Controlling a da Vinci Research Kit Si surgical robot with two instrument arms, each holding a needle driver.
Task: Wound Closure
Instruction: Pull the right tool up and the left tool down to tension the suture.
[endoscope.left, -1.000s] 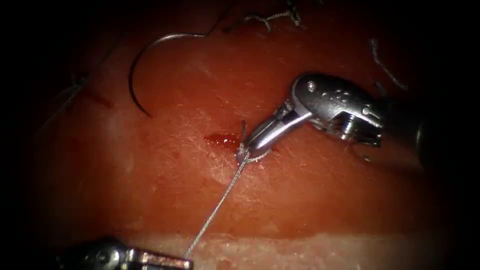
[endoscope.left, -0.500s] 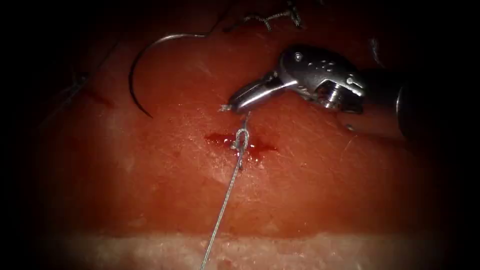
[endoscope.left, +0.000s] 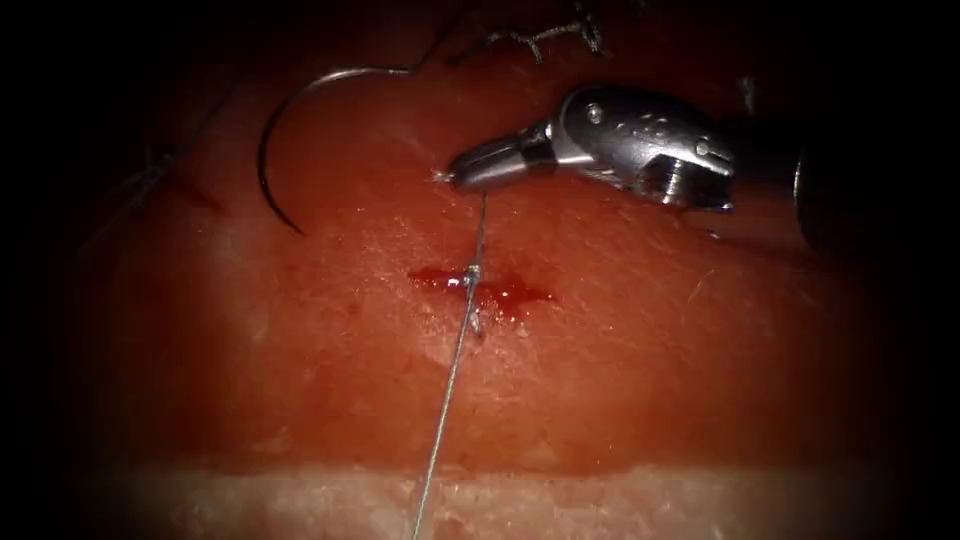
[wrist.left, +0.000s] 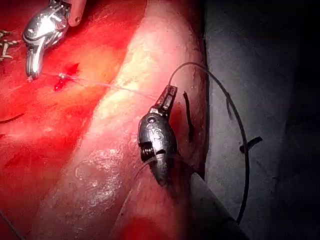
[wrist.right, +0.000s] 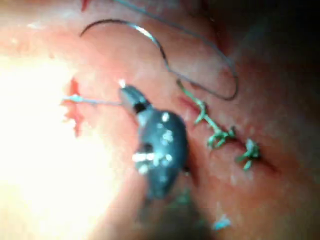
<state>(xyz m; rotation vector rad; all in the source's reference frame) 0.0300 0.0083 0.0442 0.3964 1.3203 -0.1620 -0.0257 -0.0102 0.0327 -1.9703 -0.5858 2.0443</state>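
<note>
Steel right gripper clamped on thread, left gripper too, tensioning knot over cut; needle loose on tissue.

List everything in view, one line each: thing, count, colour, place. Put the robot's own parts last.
tissue: one, red with a pale front edge, under everything.
cut: one, dark red, mid-tissue, wet with red fluid.
knot: one, grey, on the cut.
thread: one taut grey line, from the right tool through the knot toward the tissue's front edge.
needle: one, curved, steel, lying free on the tissue left of the cut, held by neither tool.
cut ends of thread: a few, grey-green, at the far edge of the tissue.
right tool: one, steel, beyond the cut, shut on the thread's short end.
left tool: one, dark steel, at the tissue's front edge, shut on the thread.
</note>
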